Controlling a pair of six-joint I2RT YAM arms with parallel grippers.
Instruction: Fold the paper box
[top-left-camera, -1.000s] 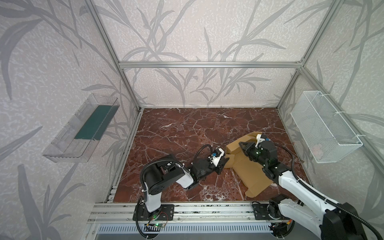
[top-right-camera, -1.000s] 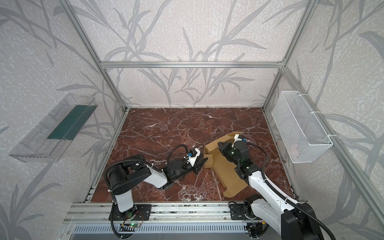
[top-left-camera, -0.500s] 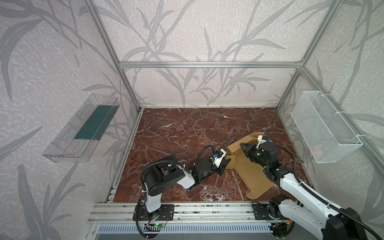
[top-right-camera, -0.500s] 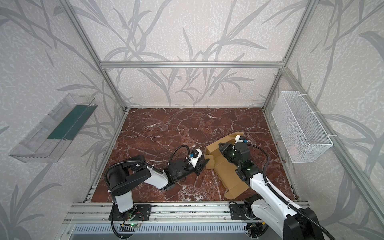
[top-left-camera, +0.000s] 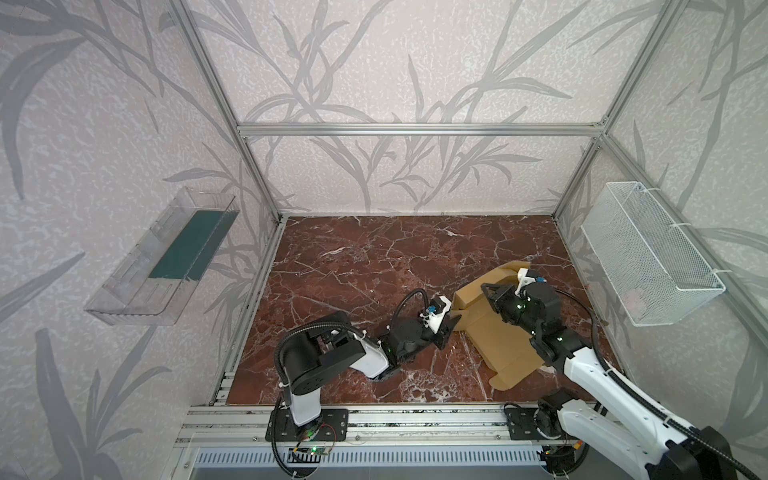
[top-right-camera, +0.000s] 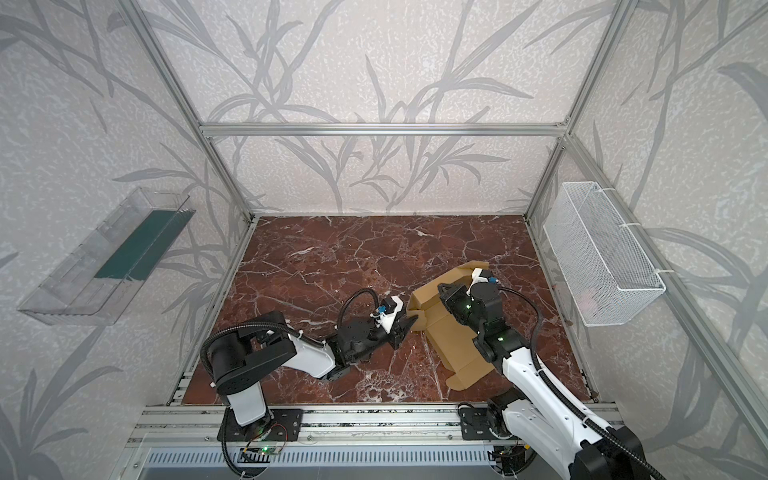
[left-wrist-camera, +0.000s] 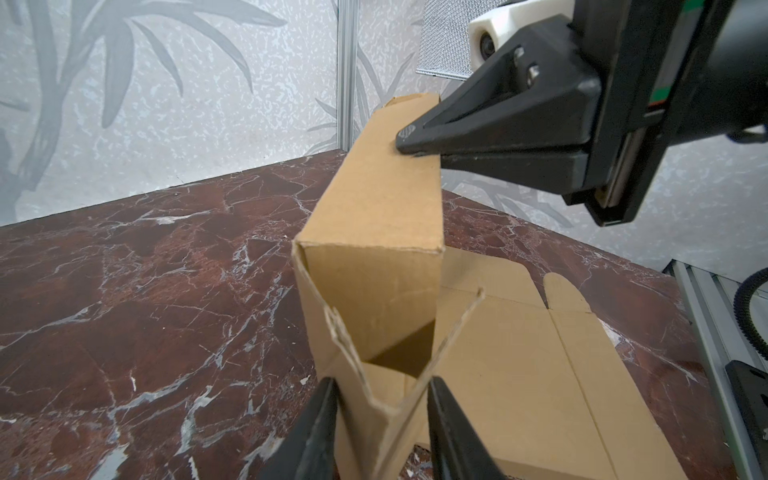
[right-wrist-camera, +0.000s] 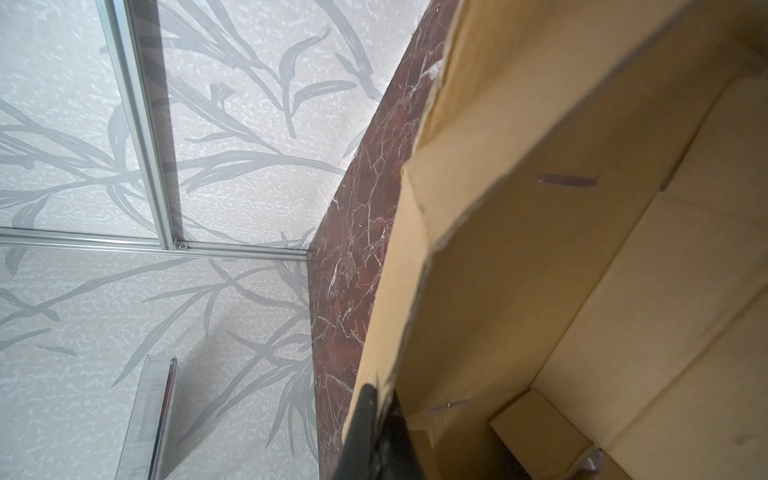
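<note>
The paper box (top-left-camera: 496, 338) lies half-formed on the right side of the marble worktop (top-left-camera: 353, 266), with one long wall raised. The right fingers (left-wrist-camera: 478, 137) pinch that wall's top edge (tight together on the cardboard). The left fingers (left-wrist-camera: 322, 415) stand narrowly apart astride a folded corner flap; whether they squeeze it I cannot tell.
</note>
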